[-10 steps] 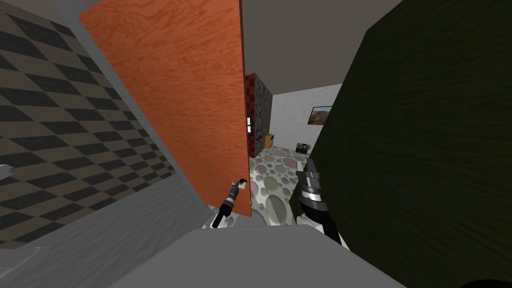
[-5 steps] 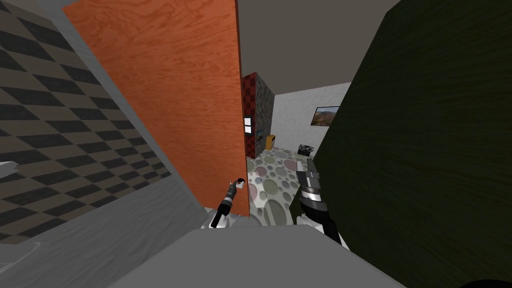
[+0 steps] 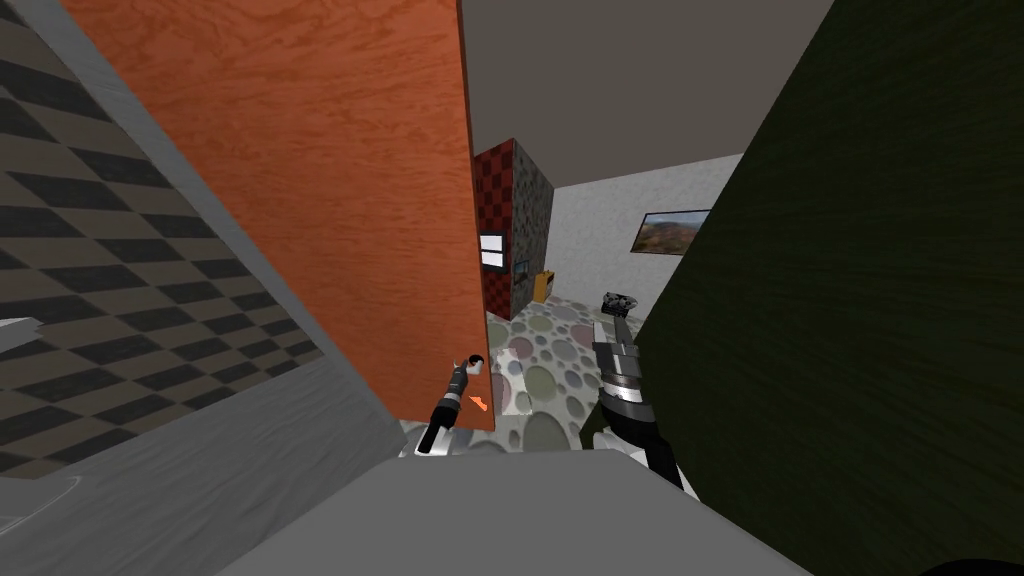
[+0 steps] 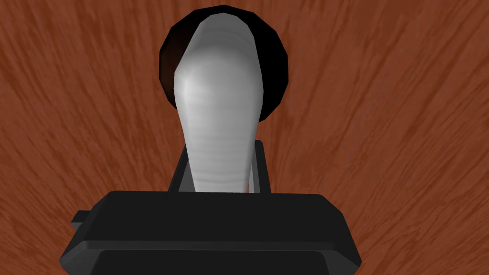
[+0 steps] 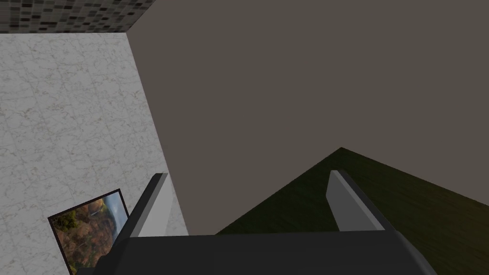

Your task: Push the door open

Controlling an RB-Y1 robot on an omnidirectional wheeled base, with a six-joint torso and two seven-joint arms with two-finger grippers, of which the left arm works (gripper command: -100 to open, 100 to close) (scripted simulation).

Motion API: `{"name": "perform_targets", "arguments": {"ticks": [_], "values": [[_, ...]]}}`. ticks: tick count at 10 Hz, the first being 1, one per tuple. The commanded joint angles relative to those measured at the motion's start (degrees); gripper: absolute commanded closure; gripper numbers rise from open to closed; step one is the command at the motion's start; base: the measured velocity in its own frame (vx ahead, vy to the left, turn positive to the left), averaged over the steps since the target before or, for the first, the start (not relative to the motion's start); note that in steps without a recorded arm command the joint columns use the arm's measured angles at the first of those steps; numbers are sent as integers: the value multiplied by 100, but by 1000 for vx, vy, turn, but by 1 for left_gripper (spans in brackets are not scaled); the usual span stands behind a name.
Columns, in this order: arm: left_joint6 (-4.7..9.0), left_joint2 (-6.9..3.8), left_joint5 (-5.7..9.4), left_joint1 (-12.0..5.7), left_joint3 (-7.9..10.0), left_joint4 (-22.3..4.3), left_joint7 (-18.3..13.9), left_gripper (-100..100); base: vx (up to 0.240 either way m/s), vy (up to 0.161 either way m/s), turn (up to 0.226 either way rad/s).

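Observation:
An orange-brown wood-grain door (image 3: 330,200) stands ajar, its free edge near the middle of the head view. My left gripper (image 3: 462,375) is at that edge, low on the door. In the left wrist view its fingers (image 4: 260,164) press the sides of the white lever handle (image 4: 219,119), which sits on a black round rose against the door face (image 4: 382,119). The left gripper (image 4: 220,148) is shut on that handle. My right gripper (image 3: 605,335) is raised beside the dark green wall, and it (image 5: 247,173) stands open with nothing between the fingers.
A dark green wall (image 3: 860,300) closes the right side and a checkered wall (image 3: 120,260) the left. Through the gap lies a spotted floor (image 3: 550,360), a red checkered pillar (image 3: 500,230), a small orange thing (image 3: 543,283) and a framed picture (image 3: 670,232).
The door has swung a little farther away with my left gripper still on its handle. The gap beside it is wider, and more of the room beyond shows. The right arm has kept its pose.

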State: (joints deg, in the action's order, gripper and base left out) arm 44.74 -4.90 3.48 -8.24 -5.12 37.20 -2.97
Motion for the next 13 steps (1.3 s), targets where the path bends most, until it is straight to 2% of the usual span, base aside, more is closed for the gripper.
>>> {"name": "perform_targets", "arguments": {"ticks": [1, 2, 4, 7, 10, 12, 13], "values": [[49, 48, 37, -42, 96, -41, 57, 100, 171, -93, 58], [11, 18, 27, -14, 69, -26, 34, 100, 83, -26, 23], [30, 35, 87, -31, 219, -27, 244, 100, 152, -27, 85], [42, 149, 151, -39, 381, -33, 491, 100, 176, -62, 76], [54, 369, 216, -47, 547, -38, 744, 100, 204, -61, 100], [62, 629, 264, -54, 671, -42, 932, 100, 207, -41, 101], [65, 715, 276, -55, 701, -43, 977, 100, 155, -49, 81]]}}
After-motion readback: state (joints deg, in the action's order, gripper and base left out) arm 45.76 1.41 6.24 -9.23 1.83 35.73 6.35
